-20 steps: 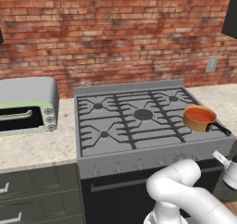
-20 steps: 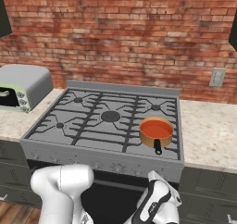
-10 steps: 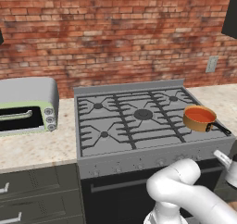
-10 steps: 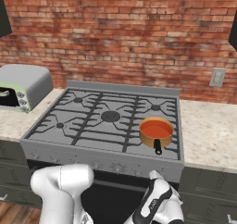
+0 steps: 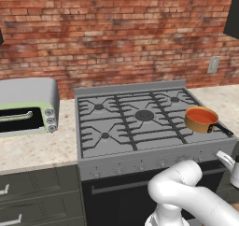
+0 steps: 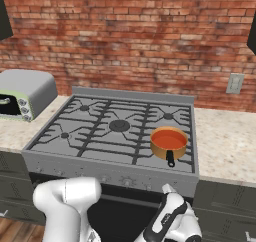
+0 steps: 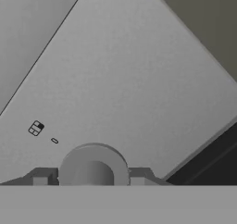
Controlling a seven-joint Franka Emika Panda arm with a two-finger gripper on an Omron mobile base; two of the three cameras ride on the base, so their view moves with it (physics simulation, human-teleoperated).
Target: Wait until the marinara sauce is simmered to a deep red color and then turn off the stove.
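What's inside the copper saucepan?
The saucepan on the stove holds smooth orange-red marinara sauce, filling it. The sauce covers the pan's bottom, so nothing beneath shows.

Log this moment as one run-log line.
phase: waiting | marinara sauce: orange-red, in saucepan on front right burner of stove | gripper: at a front knob, state unclear

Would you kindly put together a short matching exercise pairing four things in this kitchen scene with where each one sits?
Things:
1. saucepan
2. toaster oven
3. wall outlet
4. knob

Places:
A. on the counter left of the stove
B. on the brick wall, right of the stove
C. on the stove's front right burner
D. on the stove's front panel, close before the hand camera

Pairs: 1-C, 2-A, 3-B, 4-D
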